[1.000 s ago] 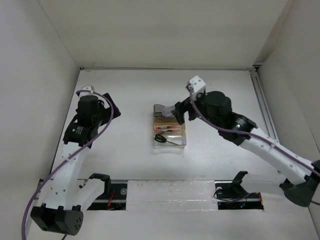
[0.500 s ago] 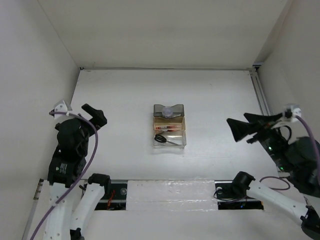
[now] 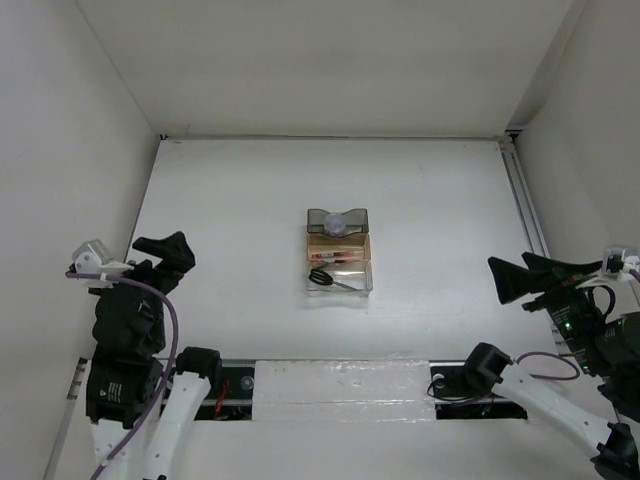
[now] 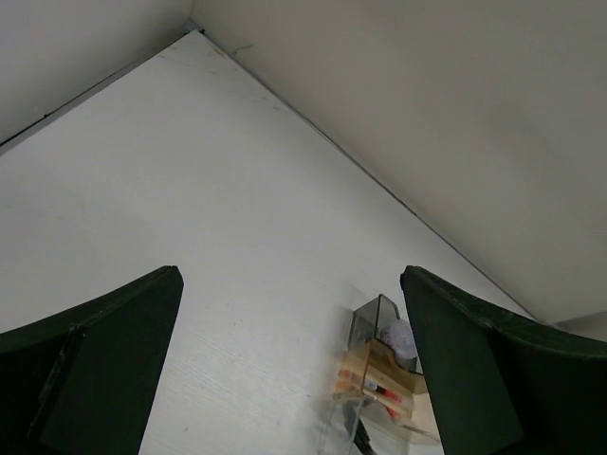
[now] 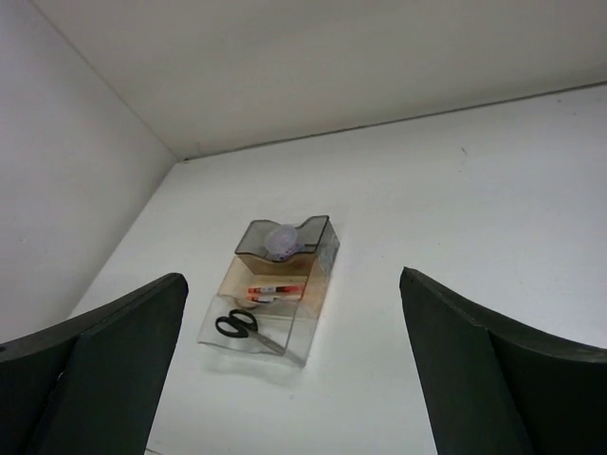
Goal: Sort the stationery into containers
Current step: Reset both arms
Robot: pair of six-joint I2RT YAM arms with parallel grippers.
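Three joined containers stand mid-table: a dark grey bin [image 3: 353,215], an amber bin [image 3: 360,248] and a clear bin [image 3: 362,283]. A round lavender piece [image 3: 338,224] lies in the grey bin. Red pens [image 3: 335,257] lie in the amber one and black-handled scissors [image 3: 322,277] in the clear one. The right wrist view shows the same: lavender piece [image 5: 281,240], pens [image 5: 275,289], scissors [image 5: 239,325]. My left gripper [image 3: 163,258] [image 4: 290,275] is open and empty, high at the near left. Near the right edge, my right gripper [image 3: 526,272] [image 5: 293,275] also stands open and empty. Both are far from the bins.
White walls close the table on the left, back and right. A metal rail [image 3: 524,195] runs along the right edge. A taped strip [image 3: 340,380] and the arm mounts line the near edge.
Both arms have pulled back toward the near edge. The right gripper left its place beside the bins and swung to the far right; the left one rose on the left side. Both stayed open.
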